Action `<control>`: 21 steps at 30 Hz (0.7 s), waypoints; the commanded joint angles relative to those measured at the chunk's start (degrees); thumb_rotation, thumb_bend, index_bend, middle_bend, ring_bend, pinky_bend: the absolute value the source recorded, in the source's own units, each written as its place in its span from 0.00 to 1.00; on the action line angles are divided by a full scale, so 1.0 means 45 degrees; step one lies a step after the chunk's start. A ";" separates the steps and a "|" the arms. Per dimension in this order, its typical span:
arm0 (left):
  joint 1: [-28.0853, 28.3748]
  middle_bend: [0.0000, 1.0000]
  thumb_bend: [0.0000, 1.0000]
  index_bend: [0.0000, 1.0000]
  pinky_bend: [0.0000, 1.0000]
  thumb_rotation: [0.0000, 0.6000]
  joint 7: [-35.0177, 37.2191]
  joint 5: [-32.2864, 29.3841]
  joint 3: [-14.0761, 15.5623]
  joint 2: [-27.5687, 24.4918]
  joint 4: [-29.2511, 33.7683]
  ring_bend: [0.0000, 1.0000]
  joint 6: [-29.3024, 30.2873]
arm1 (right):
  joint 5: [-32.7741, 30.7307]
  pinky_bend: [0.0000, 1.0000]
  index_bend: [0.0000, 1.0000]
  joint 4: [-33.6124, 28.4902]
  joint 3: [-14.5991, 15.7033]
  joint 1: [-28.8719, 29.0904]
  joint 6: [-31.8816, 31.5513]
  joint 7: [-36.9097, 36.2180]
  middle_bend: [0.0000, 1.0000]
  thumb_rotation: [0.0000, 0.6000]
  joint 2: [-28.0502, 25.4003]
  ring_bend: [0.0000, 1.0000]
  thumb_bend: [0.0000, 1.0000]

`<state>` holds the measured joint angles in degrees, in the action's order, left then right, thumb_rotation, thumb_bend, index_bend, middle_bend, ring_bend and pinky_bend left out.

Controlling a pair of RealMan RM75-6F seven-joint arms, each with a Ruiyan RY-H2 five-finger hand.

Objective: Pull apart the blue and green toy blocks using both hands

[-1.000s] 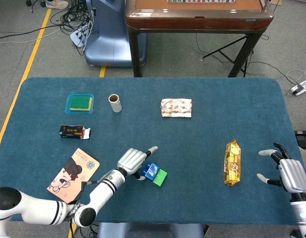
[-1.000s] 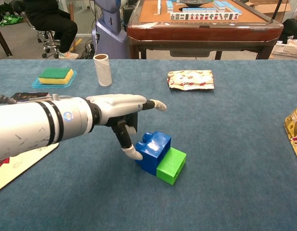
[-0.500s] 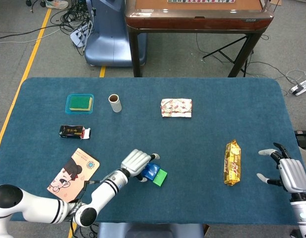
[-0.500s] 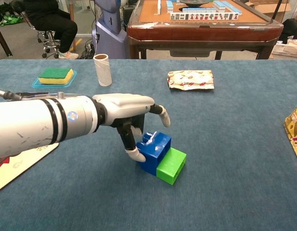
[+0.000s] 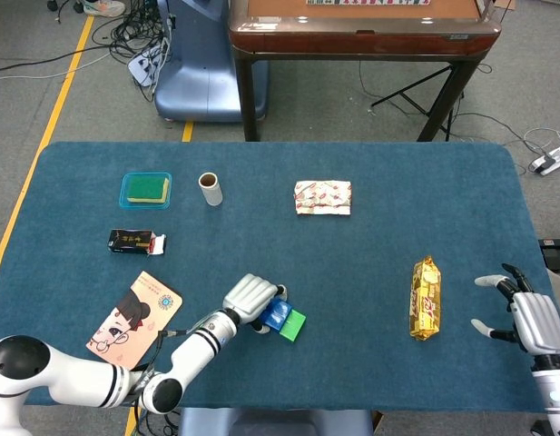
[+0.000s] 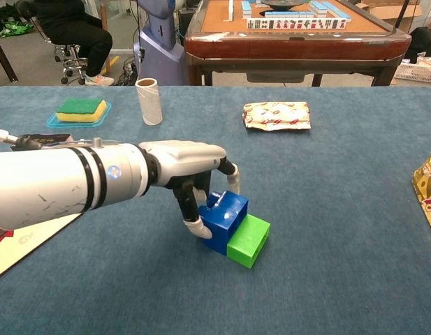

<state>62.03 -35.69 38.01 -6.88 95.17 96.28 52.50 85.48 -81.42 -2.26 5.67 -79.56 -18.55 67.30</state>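
The blue block (image 6: 225,216) and the green block (image 6: 249,239) lie joined on the blue tablecloth, green on the right. My left hand (image 6: 184,164) wraps the blue block: the thumb presses its near-left face and a finger curls down over its far corner. In the head view the hand (image 5: 250,298) covers much of the blue block (image 5: 280,315), while the green block (image 5: 294,324) stays bare. My right hand (image 5: 532,320) hangs at the table's right edge with fingers spread, holding nothing and far from the blocks.
A yellow snack packet (image 5: 426,298) lies between the blocks and my right hand. Further back are a red-white packet (image 5: 322,197), a cardboard roll (image 5: 210,189) and a sponge in a tray (image 5: 145,190). A black box (image 5: 134,241) and a booklet (image 5: 134,320) lie to the left.
My left hand's outstretched finger has curled down over the blue block, and the hand has closed around it. The right hand has not moved.
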 commanded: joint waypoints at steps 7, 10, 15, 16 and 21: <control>-0.0083 1.00 0.00 0.51 1.00 1.00 0.0332 0.0165 -0.0010 0.0144 -0.0159 1.00 0.0041 | 0.0000 0.59 0.35 -0.0008 0.0011 0.0004 0.0022 0.0024 0.35 1.00 0.0033 0.38 0.00; -0.0181 1.00 0.00 0.53 1.00 1.00 0.0568 0.0195 -0.0021 0.0150 -0.0142 1.00 0.0032 | 0.0011 0.59 0.35 -0.0044 -0.0006 0.0012 0.0003 0.0042 0.35 1.00 0.0018 0.38 0.00; -0.0270 1.00 0.00 0.53 1.00 1.00 0.0634 0.0223 0.0002 0.0097 -0.0012 1.00 0.0175 | -0.0023 0.59 0.35 -0.0030 -0.0040 0.0059 0.0071 -0.0010 0.35 1.00 0.0044 0.38 0.00; -0.0288 1.00 0.00 0.53 1.00 1.00 0.0657 0.0225 -0.0022 0.0068 0.0043 1.00 0.0219 | -0.0026 0.59 0.35 -0.0025 -0.0046 0.0085 0.0112 -0.0017 0.35 1.00 0.0052 0.38 0.00; -0.0555 1.00 0.00 0.56 1.00 1.00 0.1091 0.0518 -0.0183 -0.0311 0.0567 1.00 0.0466 | 0.0152 0.59 0.35 -0.0173 -0.0069 0.0209 0.0101 0.0059 0.35 1.00 0.0046 0.38 0.00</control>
<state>59.98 -31.44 39.69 -7.48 94.31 98.20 54.30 86.07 -82.11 -2.55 6.55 -79.04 -18.34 67.53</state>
